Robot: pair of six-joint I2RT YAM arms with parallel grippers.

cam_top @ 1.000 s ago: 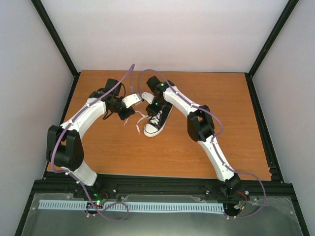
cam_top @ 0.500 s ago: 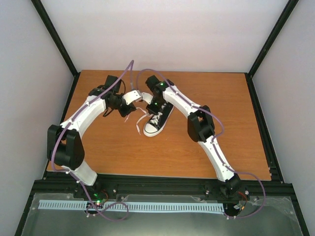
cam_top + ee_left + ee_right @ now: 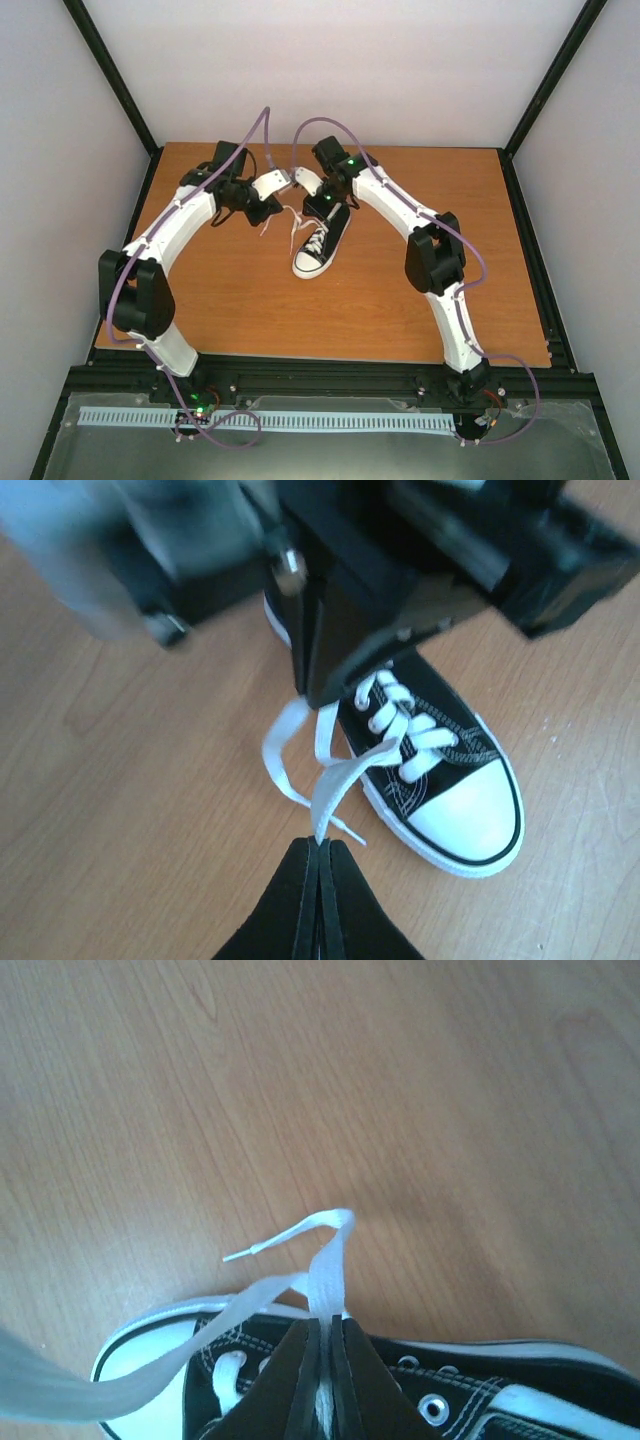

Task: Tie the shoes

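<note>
The black canvas sneaker (image 3: 322, 243) with white sole and toe cap lies mid-table, toe toward the near edge; it also shows in the left wrist view (image 3: 440, 770) and the right wrist view (image 3: 500, 1390). My left gripper (image 3: 268, 205) is shut on one white lace (image 3: 335, 785), pinched at its tips (image 3: 320, 845) left of the shoe. My right gripper (image 3: 318, 208) is shut on the other white lace (image 3: 328, 1265) just above the shoe's eyelets, tips (image 3: 322, 1328) over the shoe; the lace's end folds over past the fingers.
The wooden table (image 3: 250, 300) is ringed by a black frame with white walls. The two wrists sit close together above the shoe's heel end; the right arm's wrist body (image 3: 400, 560) fills the top of the left wrist view.
Both grippers have moved toward the back of the table and risen, drawing the laces up and away from the shoe. The right arm's elbow has swung right. The shoe has stayed put.
</note>
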